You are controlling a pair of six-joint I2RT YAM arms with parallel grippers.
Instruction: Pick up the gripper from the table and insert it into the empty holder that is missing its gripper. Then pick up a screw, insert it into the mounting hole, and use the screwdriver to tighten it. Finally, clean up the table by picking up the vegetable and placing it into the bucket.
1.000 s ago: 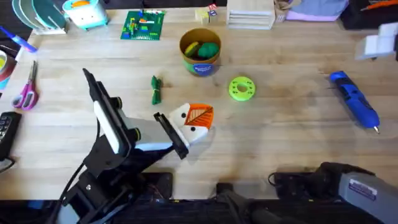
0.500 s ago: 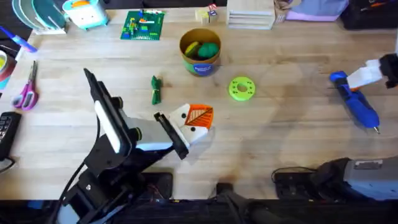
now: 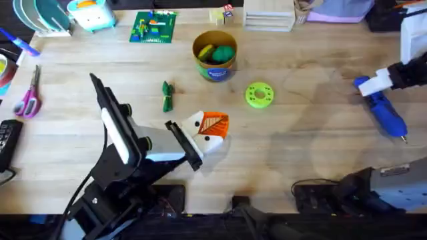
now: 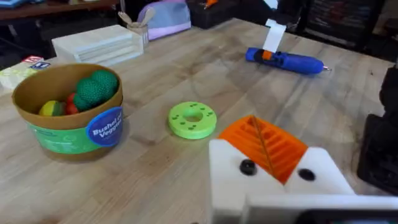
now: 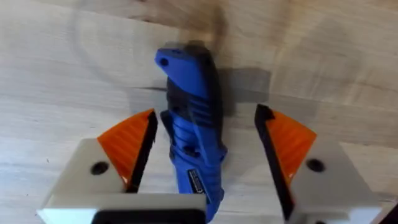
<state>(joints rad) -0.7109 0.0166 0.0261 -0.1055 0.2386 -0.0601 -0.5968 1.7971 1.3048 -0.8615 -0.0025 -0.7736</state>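
Lying flat on the worktop [image 3: 300, 147], the screwdriver [image 3: 381, 109] is sitting well off to the right of the bucket [image 3: 215, 56], metal bit pointing toward the near edge. The right gripper [image 3: 375, 83] is hovering over its rear end, fingers spread apart, one orange pad [image 5: 127, 146] on each side of the blue body [image 5: 191, 134] and neither touching it in the right wrist view. In the left wrist view the same screwdriver [image 4: 285, 60] is showing far behind the disc, with a white finger above it.

The bucket is standing upright toward the far side of the worktop, holding round green and yellow toys. The lime-green disc [image 3: 259, 94] with holes is lying just right of and nearer than the bucket. The vegetable [image 3: 167, 96] is lying left of and nearer than the bucket, apart from it.

The left gripper [image 3: 208, 130] is resting low, nearer than the bucket and between vegetable and disc; its white fingers are carrying an orange ribbed tip [image 4: 264, 144]; cannot tell whether they are apart or together.

Scissors [image 3: 29, 99] with pink handles are lying far left of the bucket.
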